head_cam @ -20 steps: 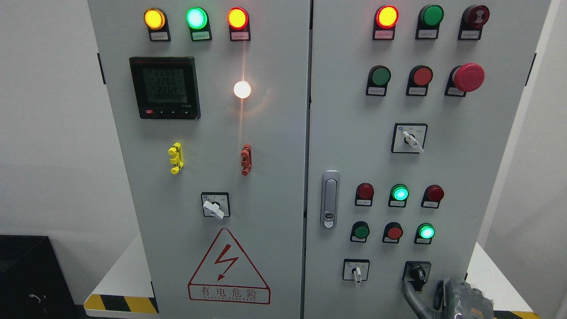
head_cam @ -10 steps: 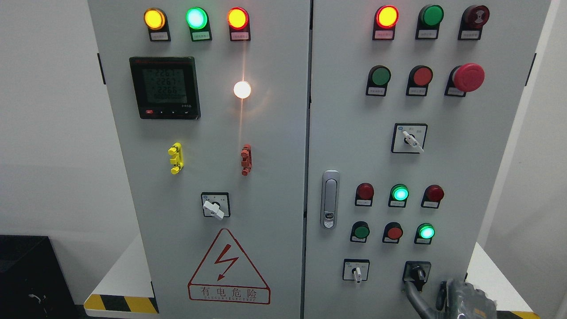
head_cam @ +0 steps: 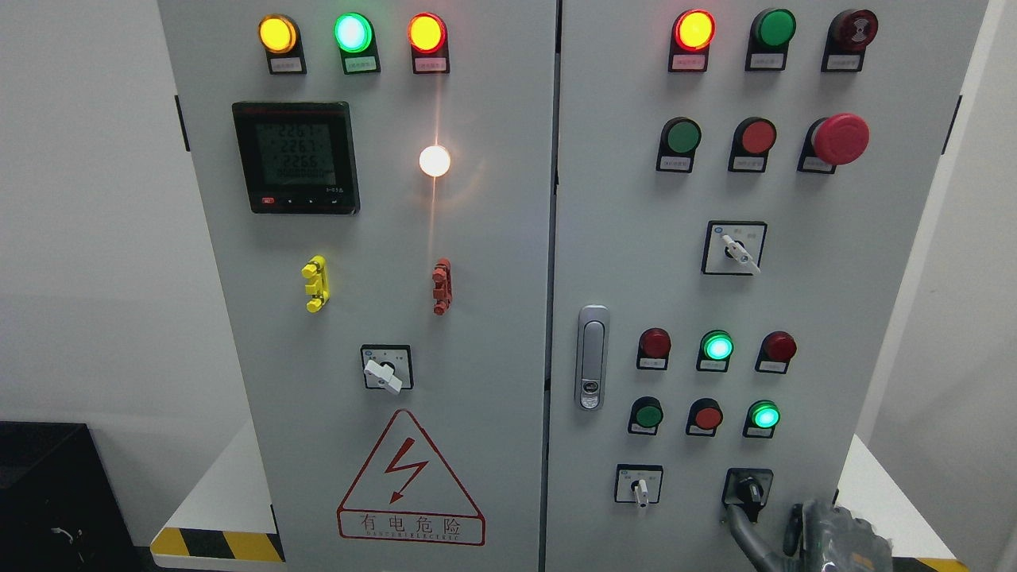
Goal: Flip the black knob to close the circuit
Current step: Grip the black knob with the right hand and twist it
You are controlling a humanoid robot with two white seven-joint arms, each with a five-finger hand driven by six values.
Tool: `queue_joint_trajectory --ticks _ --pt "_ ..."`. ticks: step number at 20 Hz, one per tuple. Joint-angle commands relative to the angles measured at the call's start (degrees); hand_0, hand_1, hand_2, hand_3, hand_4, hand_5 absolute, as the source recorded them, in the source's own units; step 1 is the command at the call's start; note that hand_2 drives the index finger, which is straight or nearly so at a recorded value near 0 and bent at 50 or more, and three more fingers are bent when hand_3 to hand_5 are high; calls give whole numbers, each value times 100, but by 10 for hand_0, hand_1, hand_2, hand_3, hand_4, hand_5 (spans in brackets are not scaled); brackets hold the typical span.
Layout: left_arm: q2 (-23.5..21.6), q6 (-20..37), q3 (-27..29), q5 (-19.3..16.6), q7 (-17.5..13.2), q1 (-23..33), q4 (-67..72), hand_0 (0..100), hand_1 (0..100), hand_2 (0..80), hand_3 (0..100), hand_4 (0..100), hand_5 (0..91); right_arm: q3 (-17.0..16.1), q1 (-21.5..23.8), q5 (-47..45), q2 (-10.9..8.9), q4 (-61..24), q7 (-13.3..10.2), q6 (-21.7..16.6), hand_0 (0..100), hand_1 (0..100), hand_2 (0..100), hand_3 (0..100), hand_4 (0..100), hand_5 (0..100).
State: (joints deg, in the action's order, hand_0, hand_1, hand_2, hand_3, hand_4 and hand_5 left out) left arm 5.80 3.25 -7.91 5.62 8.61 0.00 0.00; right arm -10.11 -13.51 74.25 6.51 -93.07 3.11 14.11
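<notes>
Below black knob (head_cam: 748, 489) (touching): right hand (head_cam: 826, 536)

Right hand (head_cam: 826, 536) low at bottom edge, fingers (head_cam: 743, 532) extended.

**Painted steel, glossy plastic**

The cabinet (head_cam: 493, 318) looks like sheet metal under smooth, matt light-grey paint, faintly mirroring the white lamp (head_cam: 434, 160) as a vertical streak. Left of that lamp, the meter (head_cam: 295, 156) has a glossy black plastic bezel and a shiny screen. The latch (head_cam: 592, 357), right of the lamp and lower, is brushed silvery metal. The black knob (head_cam: 747, 488), at the cabinet's lower right, appears to be dull plastic. The mushroom button (head_cam: 841, 138), upper right, is smooth red plastic with a soft sheen. The right hand (head_cam: 826, 536), just beneath the knob, shows grey, semi-gloss hard casing.
</notes>
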Motion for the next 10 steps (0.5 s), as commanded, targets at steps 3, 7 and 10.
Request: queue_joint_trajectory --ticks 3,7,10 --pt "0 0 0 0 1 132 -167 120 556 0 0 0 0 -237 15 -16 -71 0 -3 -5 0 29 853 1000 988 1000" --pt "0 0 0 0 1 131 -167 120 556 0 0 0 0 -245 15 -24 -89 0 -3 -5 0 29 853 1000 988 1000" --pt "0 0 0 0 1 132 -167 120 556 0 0 0 0 -280 15 -24 -89 0 -3 -14 0 29 851 1000 988 1000"
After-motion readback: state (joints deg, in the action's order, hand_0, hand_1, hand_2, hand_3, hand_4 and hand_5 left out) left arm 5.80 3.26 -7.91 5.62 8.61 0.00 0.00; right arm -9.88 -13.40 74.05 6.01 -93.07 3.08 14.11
